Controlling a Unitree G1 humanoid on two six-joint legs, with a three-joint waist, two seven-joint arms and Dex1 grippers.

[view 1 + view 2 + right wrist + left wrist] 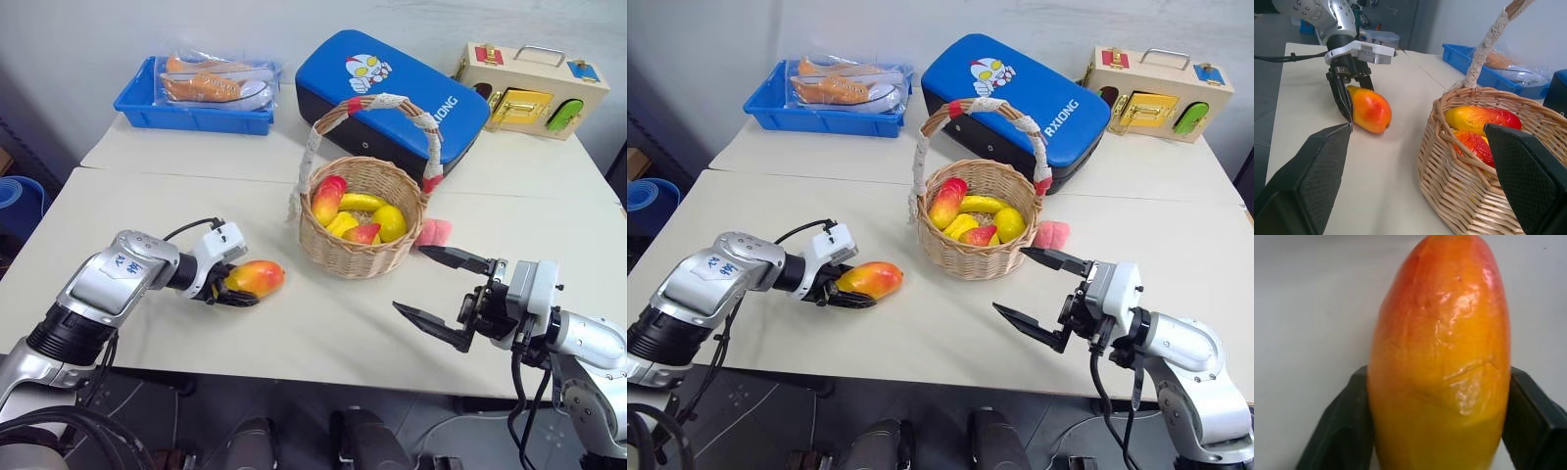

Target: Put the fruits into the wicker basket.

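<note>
A yellow-orange mango point(257, 277) with a red tip lies on the table, left of the wicker basket point(362, 257). My left gripper point(233, 289) straddles its near end. In the left wrist view both black fingers point(1347, 431) press against the mango's point(1440, 357) sides. The basket holds several fruits point(331, 201) under its tall arched handle point(377, 103). A pink peach point(436, 232) lies on the table just right of the basket. My right gripper point(409, 279) hovers open to the basket's front right, pointing toward it, with nothing between its fingers.
At the back left, a blue plastic tray point(191, 116) holds wrapped orange shoes. A blue padded case point(392, 83) lies behind the basket, and a wooden latch box point(534, 88) stands at the back right. The table's front edge runs just below both grippers.
</note>
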